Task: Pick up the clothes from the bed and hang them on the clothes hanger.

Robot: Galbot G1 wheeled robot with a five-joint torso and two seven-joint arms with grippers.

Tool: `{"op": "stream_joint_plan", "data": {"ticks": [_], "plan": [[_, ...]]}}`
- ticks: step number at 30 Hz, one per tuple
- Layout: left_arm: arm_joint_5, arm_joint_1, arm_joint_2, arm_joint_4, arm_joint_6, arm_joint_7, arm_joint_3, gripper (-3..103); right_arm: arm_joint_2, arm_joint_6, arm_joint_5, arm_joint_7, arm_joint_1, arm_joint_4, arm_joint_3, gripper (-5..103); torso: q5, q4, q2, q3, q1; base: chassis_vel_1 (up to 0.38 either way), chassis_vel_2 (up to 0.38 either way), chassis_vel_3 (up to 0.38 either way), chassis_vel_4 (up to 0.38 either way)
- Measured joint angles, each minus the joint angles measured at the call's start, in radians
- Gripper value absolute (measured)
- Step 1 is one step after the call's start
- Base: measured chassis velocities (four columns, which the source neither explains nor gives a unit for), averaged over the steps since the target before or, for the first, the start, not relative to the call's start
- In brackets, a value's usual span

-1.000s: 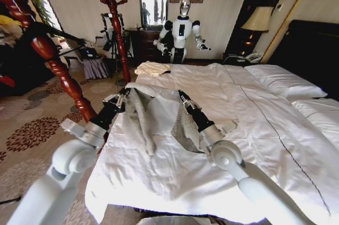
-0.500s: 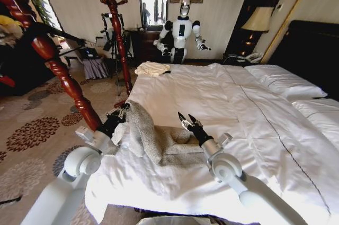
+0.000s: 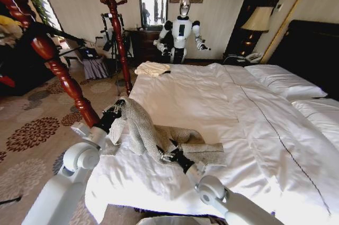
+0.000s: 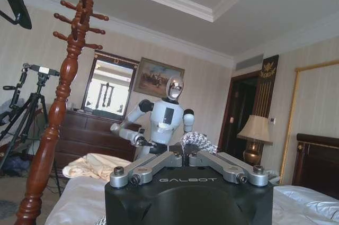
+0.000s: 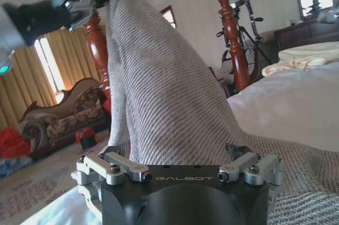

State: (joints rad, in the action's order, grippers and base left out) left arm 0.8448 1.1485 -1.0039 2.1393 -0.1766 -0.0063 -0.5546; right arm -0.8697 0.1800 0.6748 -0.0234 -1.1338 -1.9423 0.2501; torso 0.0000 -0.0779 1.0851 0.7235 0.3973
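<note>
The grey-beige knit jacket (image 3: 142, 129) lies partly on the bed (image 3: 238, 114) near its left front corner. One end is lifted by my left gripper (image 3: 118, 107), which is shut on the fabric; in the left wrist view its closed fingertips (image 4: 186, 152) pinch a knit fold (image 4: 198, 141). My right gripper (image 3: 168, 154) sits low over the jacket's flat part, open, with the raised cloth (image 5: 159, 92) standing just in front of it. A black clothes hanger (image 3: 50, 30) juts from the near wooden stand, and its tip (image 4: 16, 2) appears above the left gripper.
Two reddish wooden coat stands (image 3: 59, 74) (image 3: 117, 29) rise at the bed's left side. A cream folded cloth (image 3: 151, 68) lies at the far left corner, pillows (image 3: 283, 83) at the right. Another robot (image 3: 181, 29), a tripod (image 3: 108, 32) and a lamp (image 3: 258, 19) stand behind.
My right gripper let go of the jacket, whose right side dropped onto the bed, then drew back and left to sit low over it. The left gripper keeps holding its end up.
</note>
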Motion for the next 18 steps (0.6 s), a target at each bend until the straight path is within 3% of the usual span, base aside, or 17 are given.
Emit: {"op": "stream_joint_plan", "data": {"ticks": [8,13,17,18], "plan": [[0.031,-0.045,0.018,-0.016,-0.011,-0.017,0.003,0,0.063,0.004,-0.232,-0.062,0.006,-0.013,0.010,100,-0.0002,0.0000,0.000,0.000,0.000,0.000,0.000,0.000,0.000],[0.032,-0.060,0.012,-0.026,-0.013,-0.020,0.010,0,0.095,-0.017,-0.354,-0.058,0.000,0.000,-0.003,100,0.0001,0.0000,0.000,0.000,0.000,0.000,0.000,0.000,0.000],[0.034,-0.072,0.010,-0.031,-0.015,-0.023,0.016,0,0.122,-0.048,-0.363,-0.057,0.005,-0.008,-0.002,100,0.0001,0.0000,0.000,0.000,0.000,0.000,0.000,0.000,0.000],[0.036,-0.079,0.010,-0.032,-0.016,-0.024,0.018,0,0.147,-0.087,-0.351,-0.080,0.009,-0.028,0.006,100,0.0001,0.0000,0.000,0.000,0.000,0.000,0.000,0.000,0.000]]}}
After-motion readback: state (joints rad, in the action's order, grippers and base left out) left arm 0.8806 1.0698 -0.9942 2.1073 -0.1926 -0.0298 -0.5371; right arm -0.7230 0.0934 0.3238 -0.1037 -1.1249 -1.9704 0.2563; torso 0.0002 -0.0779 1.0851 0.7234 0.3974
